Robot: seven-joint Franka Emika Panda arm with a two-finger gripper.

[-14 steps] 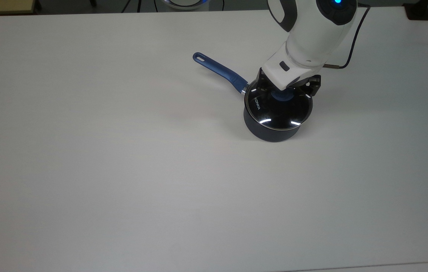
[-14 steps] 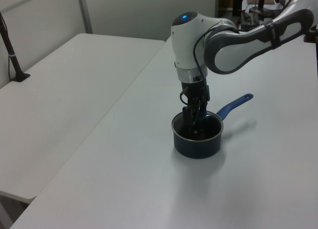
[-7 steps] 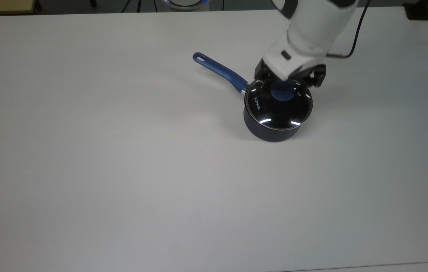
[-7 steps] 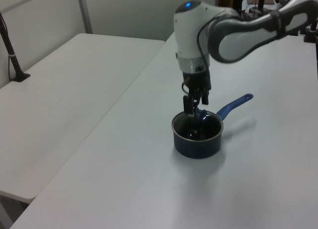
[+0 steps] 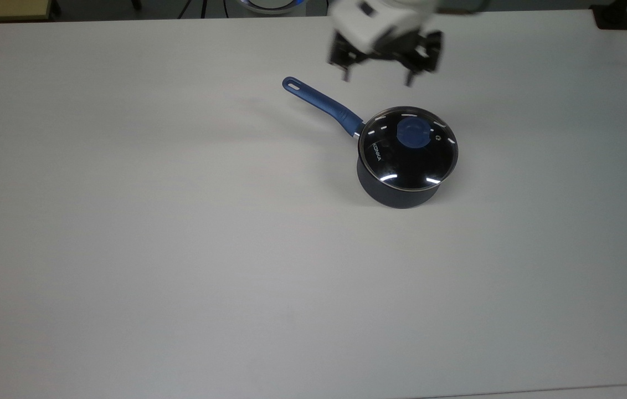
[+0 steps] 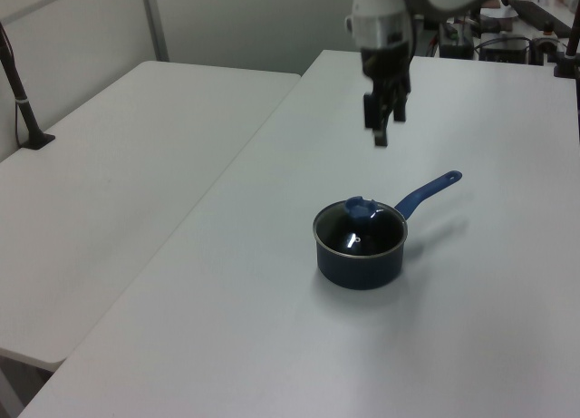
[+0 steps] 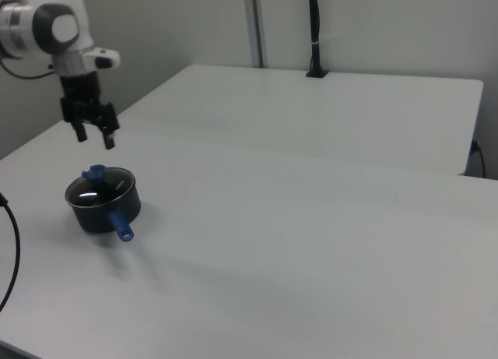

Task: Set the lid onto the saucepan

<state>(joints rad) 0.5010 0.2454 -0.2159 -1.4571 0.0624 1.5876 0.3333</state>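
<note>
While the lid (image 5: 408, 148) sits flat on the saucepan (image 5: 396, 191), covering its whole mouth, the gripper (image 5: 379, 77) hangs in the air well above and apart from both, holding nothing. Its two fingers (image 5: 347, 73) point downward and stand wide apart. In the top view the gripper lies toward the upper edge, above the pan's handle (image 5: 322, 105); in the left view the gripper (image 6: 379, 133) hangs high over the worktop (image 6: 272, 345), up and slightly to the left view's right of the lid's blue knob (image 6: 356, 206). In the right view the gripper (image 7: 94, 139) is above the saucepan (image 7: 103, 206) and a little to the right view's left of it. The saucepan stands upright on the white worktop, its long blue handle reaching toward the top view's upper left. A second white table (image 6: 109, 182) stands beside the worktop.
</note>
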